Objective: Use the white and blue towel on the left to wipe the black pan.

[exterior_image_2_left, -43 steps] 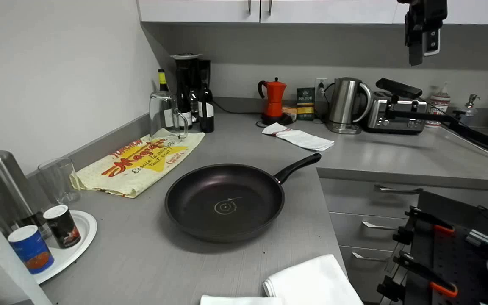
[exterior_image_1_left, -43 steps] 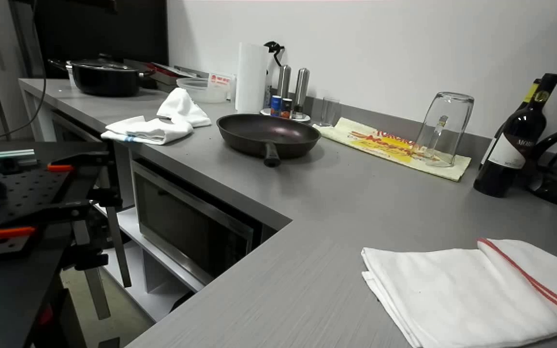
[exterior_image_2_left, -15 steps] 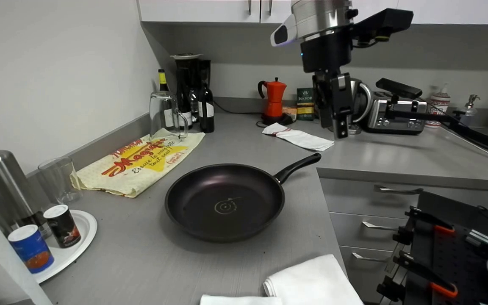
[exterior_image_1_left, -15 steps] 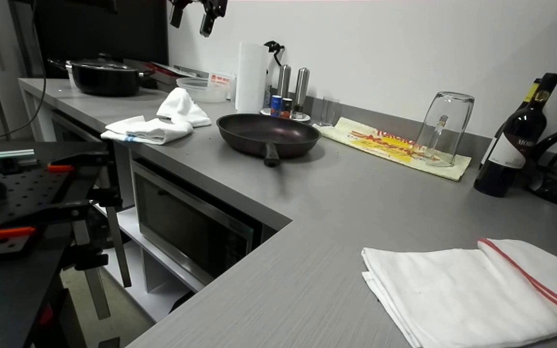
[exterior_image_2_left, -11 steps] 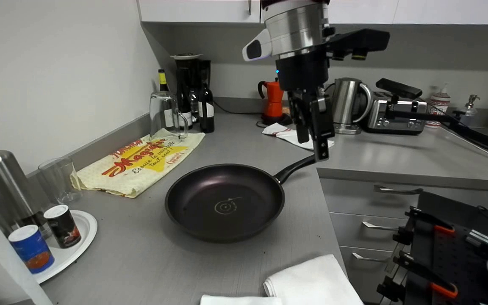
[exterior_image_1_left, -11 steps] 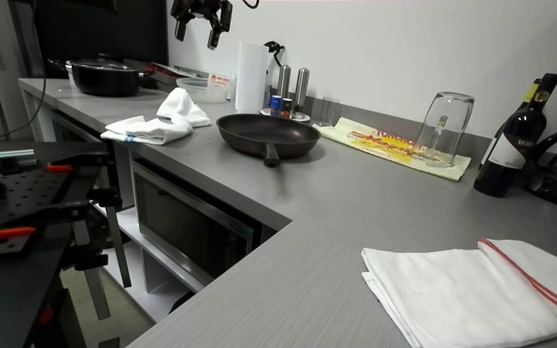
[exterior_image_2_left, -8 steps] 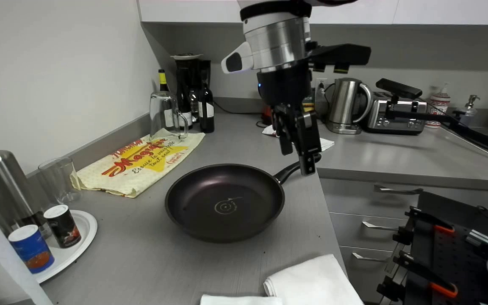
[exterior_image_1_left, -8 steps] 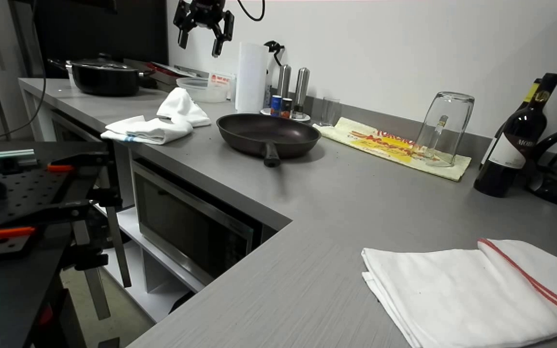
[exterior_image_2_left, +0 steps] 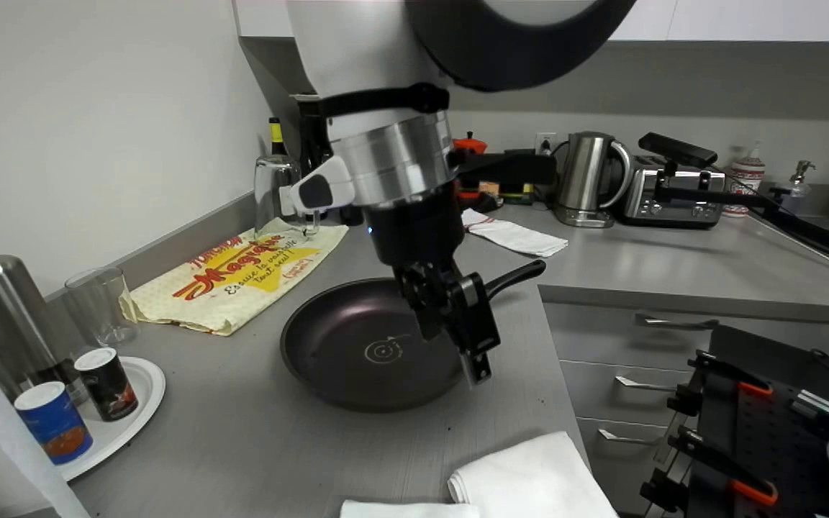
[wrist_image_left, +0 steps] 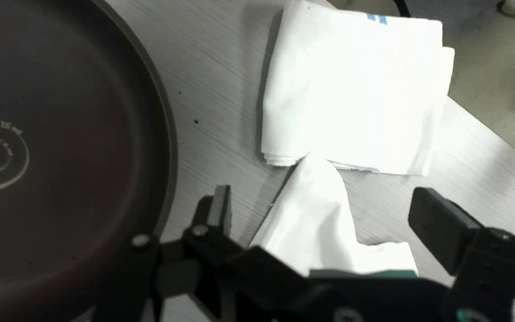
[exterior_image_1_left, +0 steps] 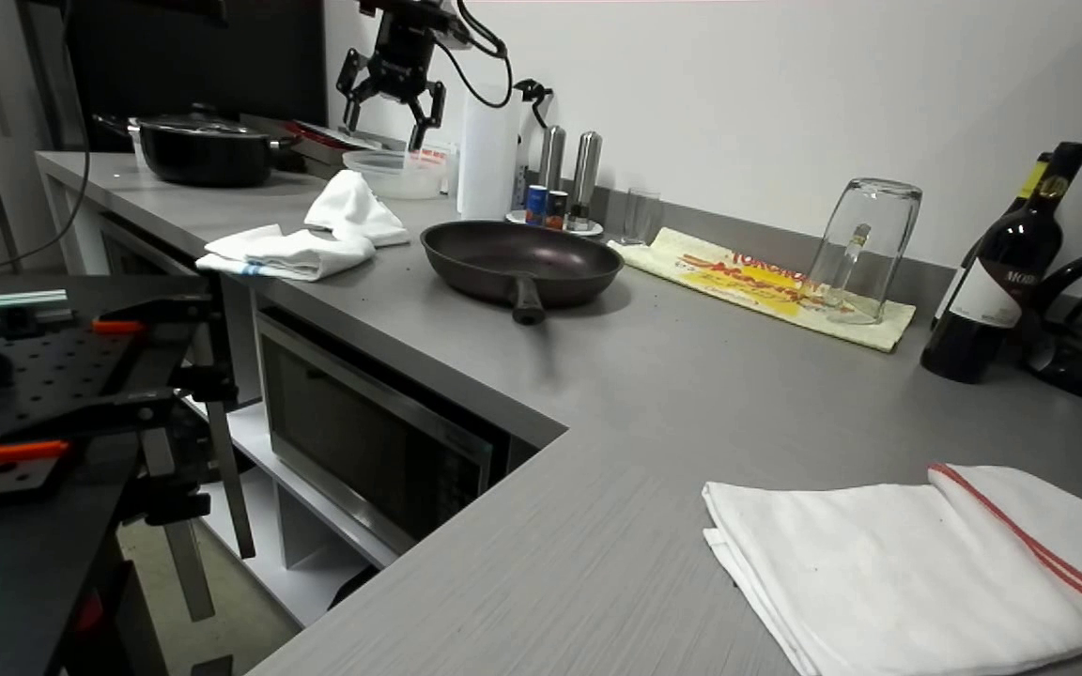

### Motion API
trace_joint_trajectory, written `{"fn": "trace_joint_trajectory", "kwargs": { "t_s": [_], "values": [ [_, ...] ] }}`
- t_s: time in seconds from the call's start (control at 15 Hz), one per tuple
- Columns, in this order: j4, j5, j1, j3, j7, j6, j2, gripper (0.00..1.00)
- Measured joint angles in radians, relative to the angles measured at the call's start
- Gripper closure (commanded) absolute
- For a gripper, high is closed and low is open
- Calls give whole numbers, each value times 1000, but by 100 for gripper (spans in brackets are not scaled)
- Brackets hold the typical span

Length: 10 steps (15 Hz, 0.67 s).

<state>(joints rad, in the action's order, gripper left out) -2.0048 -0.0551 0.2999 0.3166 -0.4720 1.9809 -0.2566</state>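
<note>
"Torchon Magique" tops "Essuie la" and "tout seul" on a yellow cloth [exterior_image_2_left: 238, 277] at 10 o'clock from a black pan [exterior_image_2_left: 368, 352] in an exterior view. The pan, at 9 o'clock in the wrist view, appears marked "15 mL." A wine bottle [exterior_image_1_left: 1001, 272], at 3 o'clock in an exterior view, shows "MOR."

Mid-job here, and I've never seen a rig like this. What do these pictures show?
The machine is one robot arm ending in a two-fingered gripper. Two pictures come from cameras outside it; the wrist view looks down past the gripper. On the gray counter lie a black pan, a folded white towel with blue marks, more white cloth against it, and a red-striped towel. A glass mug stands on a yellow cloth. The gripper's jaws are spread, holding nothing.
</note>
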Motion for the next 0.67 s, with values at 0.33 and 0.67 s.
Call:
{"fn": "trace_joint_trajectory", "kwargs": {
  "t_s": [0.33,0.67],
  "values": [
    [111,-10,45,49,-18,-1,-159,0],
    [207,-18,90,77,-31,-5,-272,0]
  ]
}}
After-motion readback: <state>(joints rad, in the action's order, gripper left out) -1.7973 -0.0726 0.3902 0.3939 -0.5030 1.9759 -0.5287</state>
